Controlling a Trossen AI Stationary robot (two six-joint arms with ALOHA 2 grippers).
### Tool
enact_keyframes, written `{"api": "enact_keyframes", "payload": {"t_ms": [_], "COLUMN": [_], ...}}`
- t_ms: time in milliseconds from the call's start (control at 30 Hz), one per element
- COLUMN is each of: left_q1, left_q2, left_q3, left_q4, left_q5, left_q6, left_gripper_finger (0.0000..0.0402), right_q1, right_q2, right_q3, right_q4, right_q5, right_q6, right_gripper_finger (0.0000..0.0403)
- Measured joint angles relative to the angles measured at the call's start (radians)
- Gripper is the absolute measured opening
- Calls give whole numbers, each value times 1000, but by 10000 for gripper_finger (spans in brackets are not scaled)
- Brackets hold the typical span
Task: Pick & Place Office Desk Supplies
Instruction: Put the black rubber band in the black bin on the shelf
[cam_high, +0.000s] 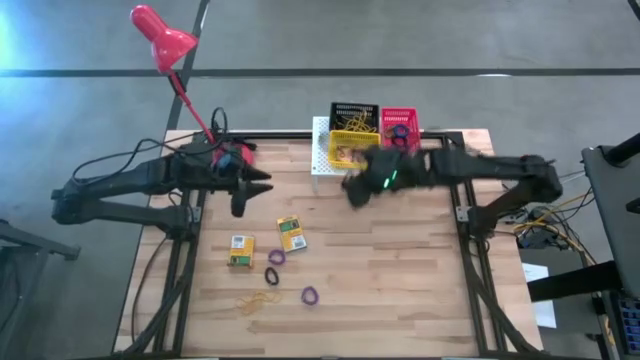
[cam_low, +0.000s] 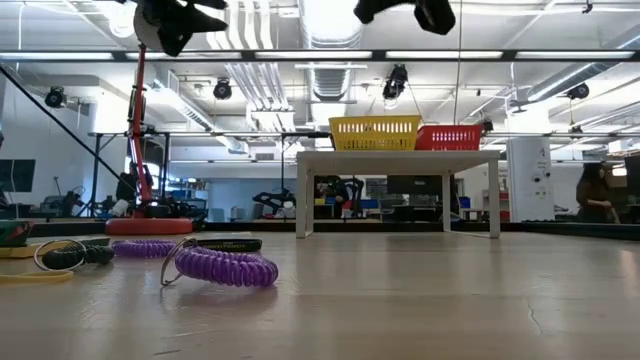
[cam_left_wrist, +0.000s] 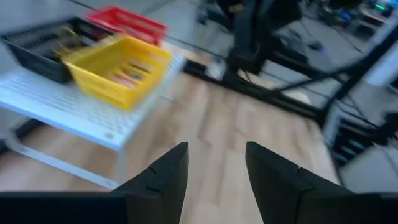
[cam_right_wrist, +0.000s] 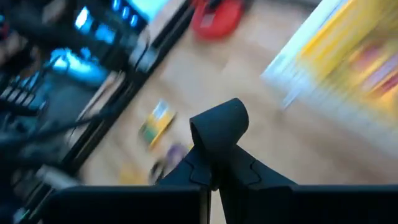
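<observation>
At table centre, high view — positions by clock face from there.
L gripper (cam_high: 262, 184): approx 10 o'clock, above bare wood, holding nothing; jaws apart, clear gap between fingers (cam_left_wrist: 163, 177) in wrist view.
R gripper (cam_high: 352, 190): approx 1 o'clock, just in front of white stand (cam_high: 322, 150); jaws closed, nothing seen between them in its wrist view.
Trays: black tray (cam_high: 354, 117), red tray (cam_high: 400, 126), yellow tray (cam_high: 352, 148), all on stand at 12–1 o'clock; yellow in front of black, red beside.
Card boxes: box A (cam_high: 240, 250) at 9 o'clock; box B (cam_high: 291, 234) also at 9 o'clock, near A, not touching.
Rings: purple ring (cam_high: 277, 257) just below box B; black ring (cam_high: 272, 274) beside it; second purple ring (cam_high: 310, 295) at 6 o'clock, apart.
Rubber bands (cam_high: 256, 301): loose at 7 o'clock, near front edge.
Red lamp (cam_high: 165, 40): 11 o'clock corner.
</observation>
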Motion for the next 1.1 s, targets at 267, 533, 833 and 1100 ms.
{"api": "enact_keyframes", "payload": {"t_ms": [267, 533, 833, 1100], "left_q1": [0, 0, 0, 0], "left_q2": [78, 156, 184, 184], "left_q3": [0, 0, 0, 0], "left_q4": [64, 65, 67, 66], "left_q5": [-99, -99, -103, -101], "left_q6": [-17, -140, -246, -272], "left_gripper_finger": [165, 165, 165, 165], "right_q1": [-391, -692, -746, -753], "right_q2": [-57, 96, 259, 264], "right_q3": [0, 0, 19, 40], "right_q4": [3, 93, 138, 131], "right_q5": [-23, -357, -410, -401], "right_q6": [-330, -464, -518, -515], "right_gripper_finger": [9, 9, 35, 142]}}
